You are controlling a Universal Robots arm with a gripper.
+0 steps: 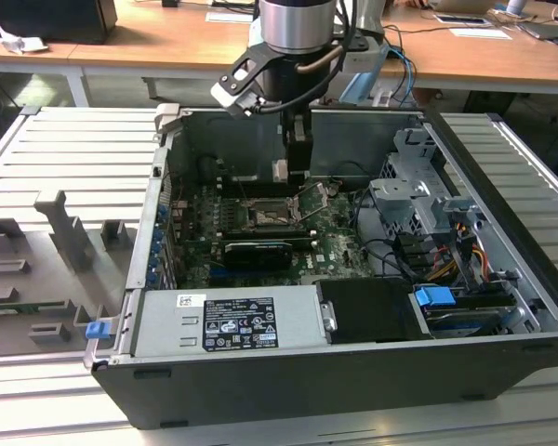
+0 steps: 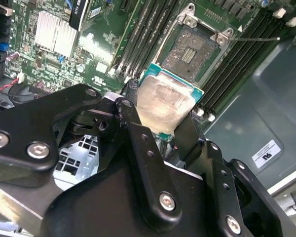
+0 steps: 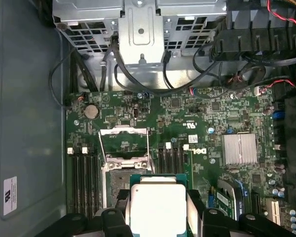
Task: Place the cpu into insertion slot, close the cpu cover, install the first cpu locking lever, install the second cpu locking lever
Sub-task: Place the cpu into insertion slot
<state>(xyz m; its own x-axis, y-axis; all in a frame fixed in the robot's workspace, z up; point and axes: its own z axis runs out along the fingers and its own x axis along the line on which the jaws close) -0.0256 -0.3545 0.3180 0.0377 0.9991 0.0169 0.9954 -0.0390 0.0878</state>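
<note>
Exterior view, going from its left: grey moulded fixtures (image 1: 60, 232) are lying on the slatted desk (image 1: 65, 149), at the 9 o'clock side of an open computer case (image 1: 353, 381). Inside the case, the insertion slot (image 1: 265, 216) is sitting uncovered on the green motherboard (image 1: 339, 246), with the long black graphics card (image 1: 256, 253) lying at its 6 o'clock. The cpu cover (image 1: 312, 197) is standing tilted up at the slot's 2 o'clock, hinged open. The end effector (image 1: 294, 173) is hanging above the slot's 1 o'clock. A metal drive cage (image 1: 418, 200) is occupying the case's 3 o'clock side.

In both wrist views the end effector (image 2: 160, 113) (image 3: 158, 217) is pinching the cpu (image 2: 165, 101) (image 3: 158, 200) by two opposite edges, its black fingers (image 2: 187, 138) closed only to the chip's width. The cpu is hovering clear of the insertion slot (image 2: 192, 52) (image 3: 119, 178), whose dark pin field is showing bare beside it. In the first wrist view the cpu cover (image 3: 122, 129) is lying flipped back beyond the socket, and a finned heatsink (image 3: 240, 148) is sitting well apart on the board.
</note>
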